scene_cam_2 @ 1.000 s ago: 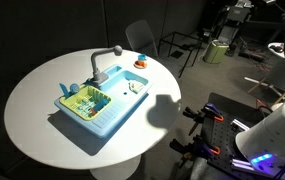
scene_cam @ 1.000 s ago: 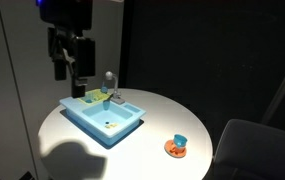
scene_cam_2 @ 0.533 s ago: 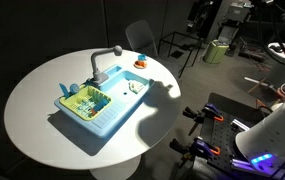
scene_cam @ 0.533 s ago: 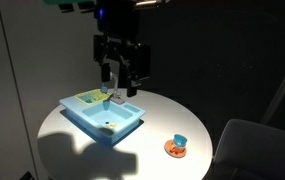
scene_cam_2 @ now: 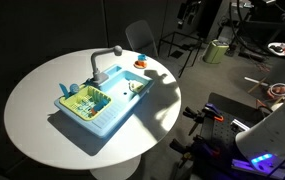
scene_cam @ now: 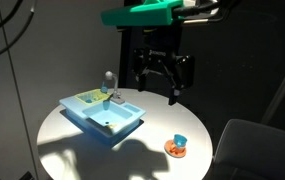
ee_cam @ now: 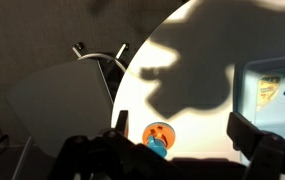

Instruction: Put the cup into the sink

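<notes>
Claw [scene_cam: 162, 86] is hovering wide open and empty above the table [scene_cam: 72, 146], with pickup seemingly in hand and calling for descent around the cup [scene_cam: 179, 140].

The table [scene_cam: 157, 125] is plain white, crossed by dark shadow patches; the sink [scene_cam: 100, 117] is light blue in both exterior views, with a yellow-green insert [scene_cam_2: 85, 100] at one end; the tap [scene_cam: 108, 82] is grey; the cup [scene_cam: 180, 139] is light blue; the saucer [scene_cam: 174, 150] is orange, showing small dark marks in the wrist view; the claw [scene_cam: 161, 90] is black; the housing [scene_cam: 142, 14] above it is green.
</notes>
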Action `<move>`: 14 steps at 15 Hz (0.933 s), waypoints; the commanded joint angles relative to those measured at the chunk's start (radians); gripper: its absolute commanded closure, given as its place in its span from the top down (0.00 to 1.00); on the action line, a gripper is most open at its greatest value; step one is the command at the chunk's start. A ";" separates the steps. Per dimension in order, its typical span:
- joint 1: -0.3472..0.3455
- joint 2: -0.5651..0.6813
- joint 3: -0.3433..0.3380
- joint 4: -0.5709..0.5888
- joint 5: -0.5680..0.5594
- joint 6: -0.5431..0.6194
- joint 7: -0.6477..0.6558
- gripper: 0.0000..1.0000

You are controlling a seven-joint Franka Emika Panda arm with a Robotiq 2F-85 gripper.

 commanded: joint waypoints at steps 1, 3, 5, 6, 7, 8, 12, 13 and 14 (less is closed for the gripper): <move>-0.029 0.102 0.001 0.118 0.015 -0.026 -0.022 1.00; -0.030 0.064 0.015 0.059 0.002 -0.003 -0.003 1.00; -0.031 0.069 0.016 0.057 0.002 -0.003 -0.002 1.00; -0.031 0.069 0.017 0.057 0.002 -0.003 -0.002 1.00; -0.030 0.067 0.018 0.057 0.002 -0.003 -0.002 1.00; -0.030 0.067 0.019 0.057 0.002 -0.003 -0.002 1.00; -0.030 0.065 0.020 0.052 0.001 -0.011 -0.028 1.00; -0.029 0.073 0.021 0.053 0.005 -0.008 -0.032 1.00; -0.028 0.085 0.022 0.063 0.017 -0.018 -0.042 1.00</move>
